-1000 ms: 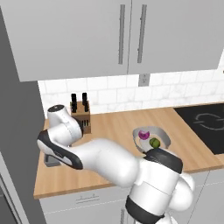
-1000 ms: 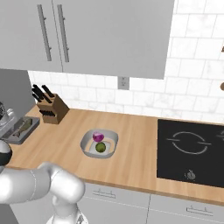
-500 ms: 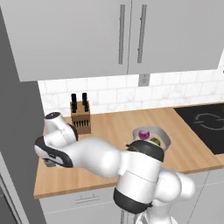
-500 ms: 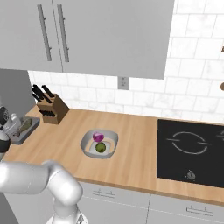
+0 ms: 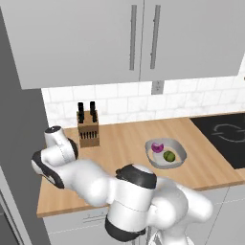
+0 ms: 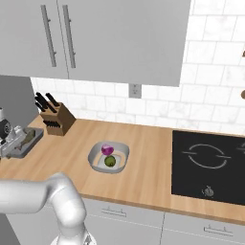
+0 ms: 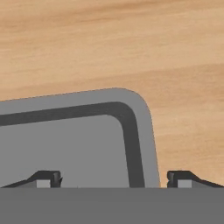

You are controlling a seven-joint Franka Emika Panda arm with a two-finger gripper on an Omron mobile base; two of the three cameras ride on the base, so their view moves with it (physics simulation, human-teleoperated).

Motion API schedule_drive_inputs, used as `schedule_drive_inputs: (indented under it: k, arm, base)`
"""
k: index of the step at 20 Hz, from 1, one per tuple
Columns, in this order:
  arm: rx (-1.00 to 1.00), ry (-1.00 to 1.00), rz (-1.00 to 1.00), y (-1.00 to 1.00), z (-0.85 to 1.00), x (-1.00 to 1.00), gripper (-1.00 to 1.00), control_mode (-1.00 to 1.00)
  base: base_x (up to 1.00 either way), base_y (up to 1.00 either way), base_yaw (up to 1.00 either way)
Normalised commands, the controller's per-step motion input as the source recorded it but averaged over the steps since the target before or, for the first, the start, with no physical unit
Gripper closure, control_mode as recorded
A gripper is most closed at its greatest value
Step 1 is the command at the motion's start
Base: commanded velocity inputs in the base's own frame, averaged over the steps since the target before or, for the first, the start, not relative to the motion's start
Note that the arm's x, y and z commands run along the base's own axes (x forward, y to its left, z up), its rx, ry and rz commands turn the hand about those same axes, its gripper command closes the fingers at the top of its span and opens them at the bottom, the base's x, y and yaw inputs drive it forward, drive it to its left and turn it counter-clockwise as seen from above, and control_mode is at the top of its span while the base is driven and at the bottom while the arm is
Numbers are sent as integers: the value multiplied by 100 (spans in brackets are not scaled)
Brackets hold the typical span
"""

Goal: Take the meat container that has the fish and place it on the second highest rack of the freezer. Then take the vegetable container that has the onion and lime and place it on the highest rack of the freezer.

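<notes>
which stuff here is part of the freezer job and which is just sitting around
Job:
- meat tray, open gripper at its rim
- fish in that tray
- veg dish
- onion
- lime
- freezer

Lying about:
- knife block
- hob
- upper cabinets
- wall socket

arm (image 5: 143, 196): glossy white, bulbous rounded segments
joints: dark grey to black bands between the white shells
wrist end (image 5: 56, 150): white rounded housing with a dark ring and grey cap
finger tips (image 7: 46, 178): small, dark, angular, each with a paler grey patch on its face
markings: no lettering, cables or screws visible
</notes>
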Motion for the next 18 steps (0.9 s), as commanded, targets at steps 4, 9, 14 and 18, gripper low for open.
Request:
schedule_drive_inputs:
  k: [4,9,14,18]
  arm:
    - [0,0,-1,2,-34,1,-100,-100]
    - [0,-1,0,0,-50,-10,-100,-100]
    - [0,-7,0,0,-12,-13,-100,-100]
    - [0,0,0,0,0,0,-100,-100]
  base:
    - [0,0,0]
    - [0,0,0]
    - [0,0,0]
    - [0,0,0]
